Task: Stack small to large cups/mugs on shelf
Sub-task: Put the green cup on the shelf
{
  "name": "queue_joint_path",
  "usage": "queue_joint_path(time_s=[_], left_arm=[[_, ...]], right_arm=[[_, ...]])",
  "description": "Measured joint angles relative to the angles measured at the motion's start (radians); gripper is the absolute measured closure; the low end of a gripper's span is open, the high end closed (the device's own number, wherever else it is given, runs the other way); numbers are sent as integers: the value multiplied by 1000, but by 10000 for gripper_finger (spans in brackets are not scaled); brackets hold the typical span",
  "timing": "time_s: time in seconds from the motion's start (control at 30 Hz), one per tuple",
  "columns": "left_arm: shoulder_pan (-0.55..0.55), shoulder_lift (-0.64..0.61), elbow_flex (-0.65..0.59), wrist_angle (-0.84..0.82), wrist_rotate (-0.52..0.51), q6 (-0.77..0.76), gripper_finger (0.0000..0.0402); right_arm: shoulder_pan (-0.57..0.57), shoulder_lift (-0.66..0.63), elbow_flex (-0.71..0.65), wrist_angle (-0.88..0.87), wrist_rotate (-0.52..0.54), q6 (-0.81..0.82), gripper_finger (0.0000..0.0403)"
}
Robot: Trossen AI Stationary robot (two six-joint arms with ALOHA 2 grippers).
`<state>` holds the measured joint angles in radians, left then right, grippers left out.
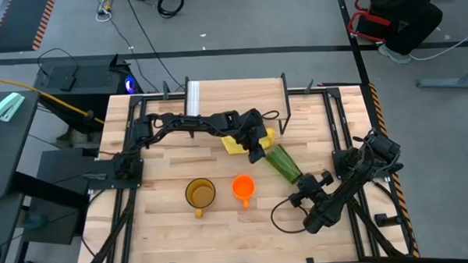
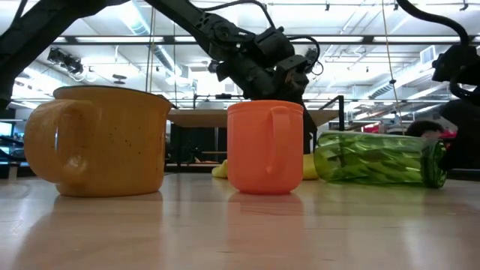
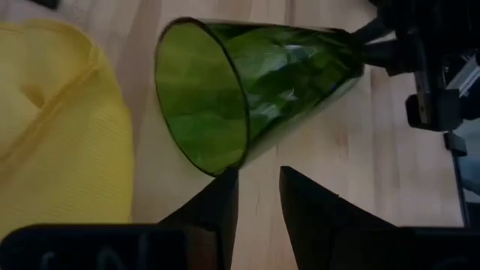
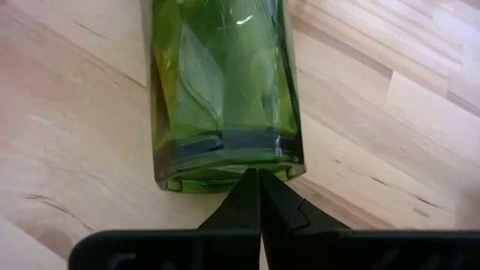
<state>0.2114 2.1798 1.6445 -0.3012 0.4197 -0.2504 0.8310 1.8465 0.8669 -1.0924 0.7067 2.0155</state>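
Cups are all off the shelf [image 1: 283, 98] so far, so by my reckoning the stacking has hardly started. The green tumbler [image 1: 283, 162] lies on its side on the table [image 1: 167, 227], stretched between my two grippers. Its mouth faces my left gripper [image 3: 259, 187] and its base points at my right gripper [image 4: 259, 187]. The amber mug [image 1: 199, 193] and the orange mug [image 1: 243, 187] stand upright side by side, nearer the table's front edge than my left gripper and well apart from it. Nothing is nested and nothing rests on the rack's board. I judge that all three still have to be ordered by size and carried there.

My left gripper hovers just beside the tumbler's rim, jaws parted by a narrow gap and empty, with a yellow cloth [image 3: 60, 127] lying next to it. My right gripper is clenched shut, its tips pressed together right at the tumbler's base. It grasps nothing, and I cannot tell whether it touches the glass.
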Motion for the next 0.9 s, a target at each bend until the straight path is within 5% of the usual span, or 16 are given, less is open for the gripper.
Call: queue_joint_path(time_s=[0.9], left_arm=[[9,39,0,124,29,-27,294]], right_arm=[[0,0,0,12,8,-19,401]])
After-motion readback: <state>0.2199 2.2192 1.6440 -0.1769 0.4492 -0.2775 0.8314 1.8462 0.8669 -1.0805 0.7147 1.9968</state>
